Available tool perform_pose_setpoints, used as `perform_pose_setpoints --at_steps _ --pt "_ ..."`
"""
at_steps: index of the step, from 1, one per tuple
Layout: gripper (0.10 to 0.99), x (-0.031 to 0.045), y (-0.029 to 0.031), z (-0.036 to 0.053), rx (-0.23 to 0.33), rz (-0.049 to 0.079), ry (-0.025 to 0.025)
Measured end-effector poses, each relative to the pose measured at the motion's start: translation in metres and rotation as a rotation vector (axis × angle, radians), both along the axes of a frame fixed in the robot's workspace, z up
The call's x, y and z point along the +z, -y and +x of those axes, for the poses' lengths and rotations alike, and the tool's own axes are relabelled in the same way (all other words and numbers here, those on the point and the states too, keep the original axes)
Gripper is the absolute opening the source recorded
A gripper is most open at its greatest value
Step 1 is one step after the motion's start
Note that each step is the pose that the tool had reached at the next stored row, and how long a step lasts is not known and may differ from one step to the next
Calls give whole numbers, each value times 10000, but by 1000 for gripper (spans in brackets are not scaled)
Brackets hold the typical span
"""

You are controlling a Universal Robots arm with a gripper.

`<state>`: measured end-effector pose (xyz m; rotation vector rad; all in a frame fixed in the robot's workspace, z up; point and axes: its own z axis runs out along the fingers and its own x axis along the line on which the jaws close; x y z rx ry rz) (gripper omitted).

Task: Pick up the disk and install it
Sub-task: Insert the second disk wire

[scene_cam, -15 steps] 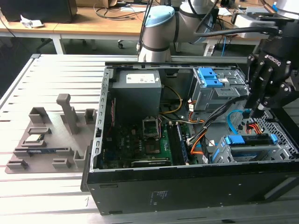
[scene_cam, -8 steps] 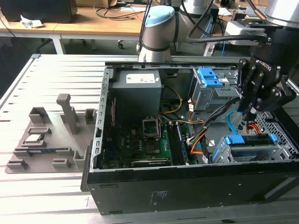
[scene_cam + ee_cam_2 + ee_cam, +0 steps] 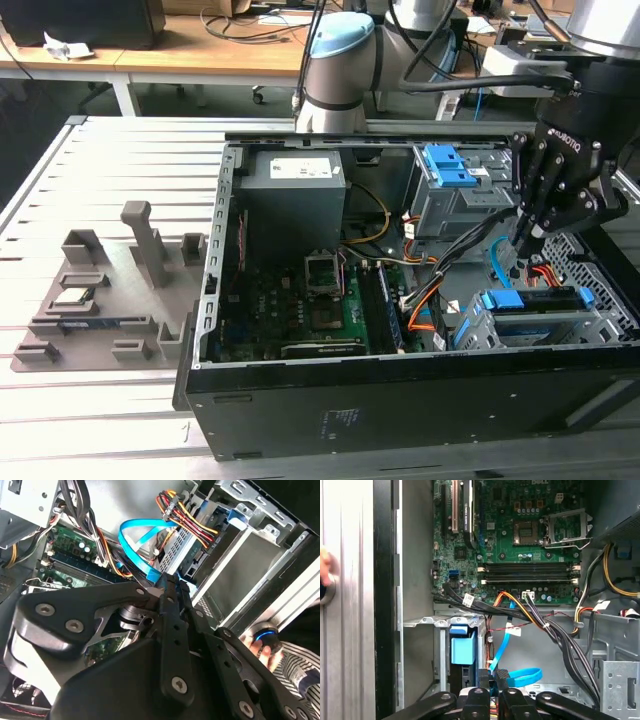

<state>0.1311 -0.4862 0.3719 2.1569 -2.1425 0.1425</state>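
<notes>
The disk (image 3: 530, 302) lies flat in the drive cage (image 3: 600, 325) at the case's front corner, on the exterior view's right, its blue side rails showing at both ends. In the second wrist view the disk (image 3: 187, 547) shows its connector end with red, yellow and black wires plugged in beside it. In the first wrist view a blue rail of the disk (image 3: 462, 649) sits inside the cage. My gripper (image 3: 522, 245) hangs just above and behind the cage. Its fingertips (image 3: 169, 582) are pressed together on the end of a blue flat cable (image 3: 137, 535).
The open computer case (image 3: 215, 300) holds the green motherboard (image 3: 530, 545), a grey power supply (image 3: 295, 195) and an upper bay with blue brackets (image 3: 450, 165). Bundled black cables (image 3: 560, 635) cross near the cage. A grey parts tray (image 3: 100, 300) lies left. A hand (image 3: 265, 650) rests outside the case.
</notes>
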Motion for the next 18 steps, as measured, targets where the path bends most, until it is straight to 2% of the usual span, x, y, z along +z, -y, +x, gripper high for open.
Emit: perform_pose_setpoints --at_steps 2,5,10,14,18 --pt "161 -8 97 0 0 -33 0" --pt "161 -60 176 14 0 -44 0" --pt "161 -176 181 140 1 -50 0" --pt "161 -254 186 157 3 -49 0" --pt "161 -284 216 170 30 -51 0"
